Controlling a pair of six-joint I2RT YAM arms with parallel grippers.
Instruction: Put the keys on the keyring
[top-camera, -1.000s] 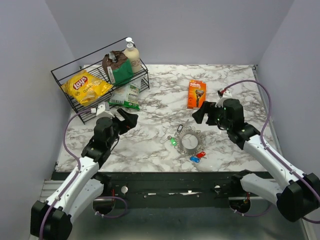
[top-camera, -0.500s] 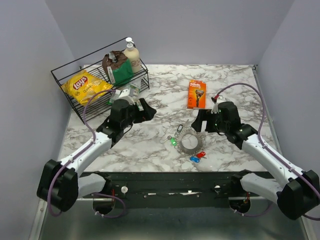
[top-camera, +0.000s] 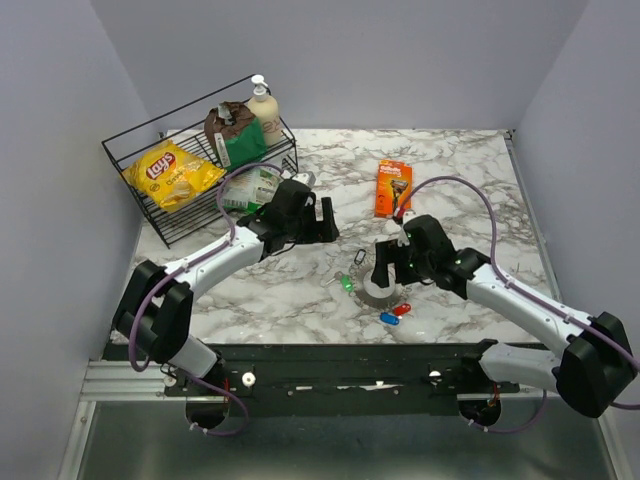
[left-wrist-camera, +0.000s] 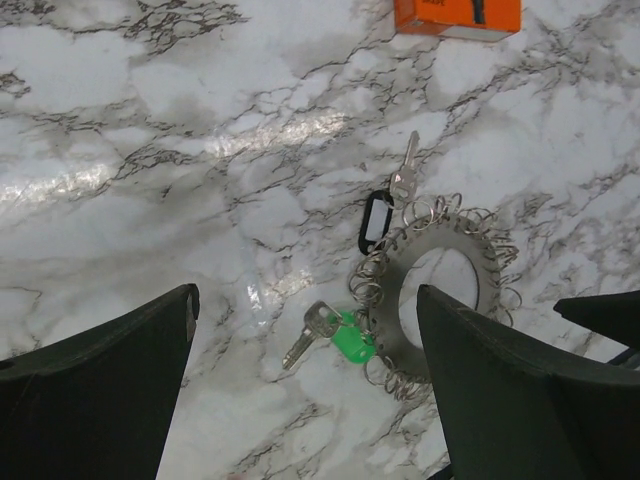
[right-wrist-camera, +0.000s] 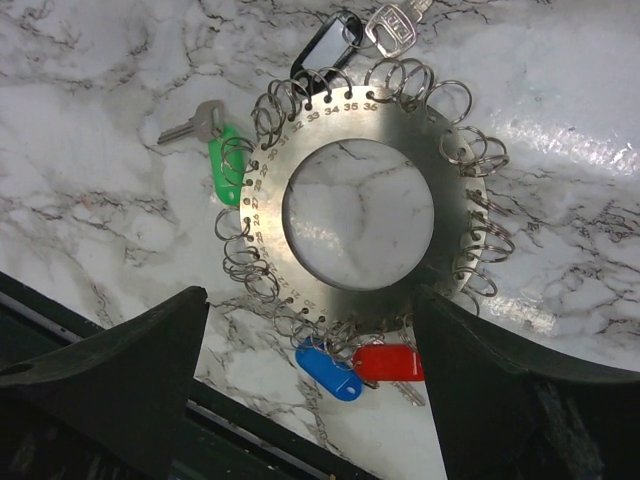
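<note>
Keyring, a flat silver metal disc with numbered holes and many small wire loops fanned around its rim, lies flat on the white marble table that I watch from above. The key with the green plastic head lies against the keyring's left rim, its head touching the loops. The keys with the red head and the blue head lie side by side at the keyring's near rim, toward the arm bases. I cannot tell whether any of them is threaded on. A black plastic tag and a bare silver key sit at the keyring's far rim.

My right gripper hangs directly over the keyring, jaws spread wide to either side of it and grasping nothing. My left gripper hovers to the keyring's left, jaws fully released and empty. An orange razor pack lies beyond the keyring, and a black wire basket stands well off to the keyring's far left.
</note>
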